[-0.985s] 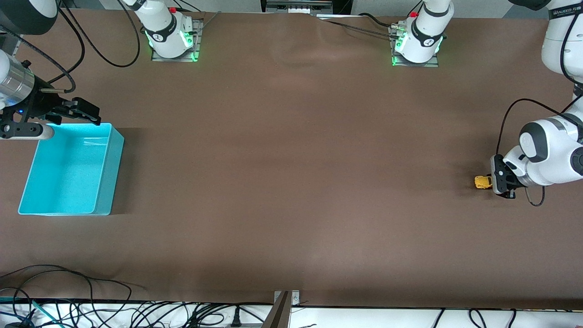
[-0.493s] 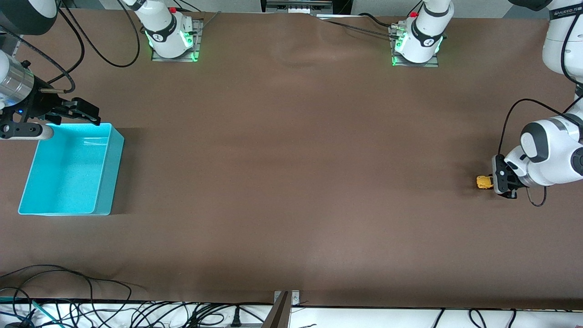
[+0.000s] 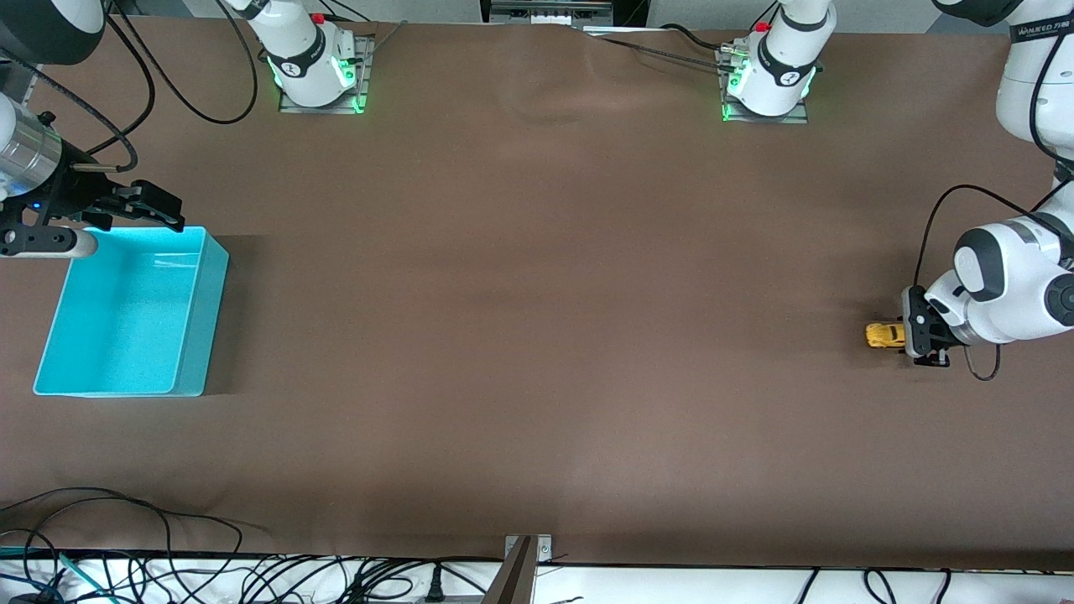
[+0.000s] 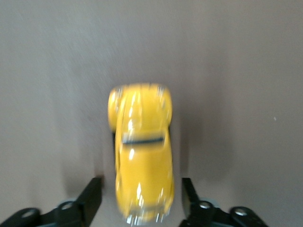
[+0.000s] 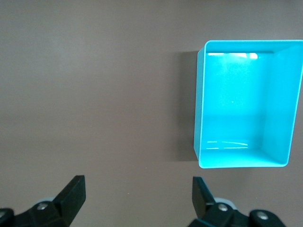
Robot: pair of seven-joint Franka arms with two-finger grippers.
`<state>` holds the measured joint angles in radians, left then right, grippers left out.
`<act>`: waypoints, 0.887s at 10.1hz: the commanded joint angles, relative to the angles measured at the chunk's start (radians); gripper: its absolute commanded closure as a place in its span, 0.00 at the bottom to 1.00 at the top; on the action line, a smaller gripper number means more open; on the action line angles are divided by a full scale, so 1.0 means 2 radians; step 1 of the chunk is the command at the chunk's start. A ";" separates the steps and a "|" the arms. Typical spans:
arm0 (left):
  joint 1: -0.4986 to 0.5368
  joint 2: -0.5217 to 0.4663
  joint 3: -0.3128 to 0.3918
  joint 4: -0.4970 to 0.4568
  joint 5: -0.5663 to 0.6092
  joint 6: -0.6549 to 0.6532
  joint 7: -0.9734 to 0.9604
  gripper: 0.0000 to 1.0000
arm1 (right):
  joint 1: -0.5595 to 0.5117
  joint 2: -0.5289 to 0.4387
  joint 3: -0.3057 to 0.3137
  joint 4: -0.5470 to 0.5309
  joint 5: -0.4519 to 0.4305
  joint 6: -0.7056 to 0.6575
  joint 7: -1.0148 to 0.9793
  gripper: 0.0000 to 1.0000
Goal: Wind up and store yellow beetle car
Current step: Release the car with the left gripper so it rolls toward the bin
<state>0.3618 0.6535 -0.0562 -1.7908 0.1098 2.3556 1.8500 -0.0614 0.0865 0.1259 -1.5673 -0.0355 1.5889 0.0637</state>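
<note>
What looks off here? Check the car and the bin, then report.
Nothing stands out. The yellow beetle car sits upright on its wheels between the left gripper's parted fingers; the turquoise bin stands upright and empty under the waiting right gripper.

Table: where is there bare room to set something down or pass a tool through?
The wide brown stretch between the bin and the car is bare, as is the strip toward the front camera. It is crowded only at the ends: the left tool straddles the car's rear, fingers apart, and the right tool hangs open over the bin's rim.
</note>
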 commanded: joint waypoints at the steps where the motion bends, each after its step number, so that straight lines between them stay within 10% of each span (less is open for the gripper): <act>1: 0.002 -0.024 -0.019 0.017 0.011 -0.028 0.002 0.00 | -0.001 0.004 -0.001 0.009 -0.001 -0.001 -0.007 0.00; 9: 0.000 -0.051 -0.024 0.104 -0.023 -0.204 -0.092 0.00 | -0.001 0.008 -0.002 0.007 -0.006 -0.004 -0.008 0.00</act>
<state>0.3587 0.5677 -0.1003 -1.6246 0.0848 2.0291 1.7159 -0.0623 0.0874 0.1232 -1.5675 -0.0356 1.5902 0.0623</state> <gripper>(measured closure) 0.000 0.000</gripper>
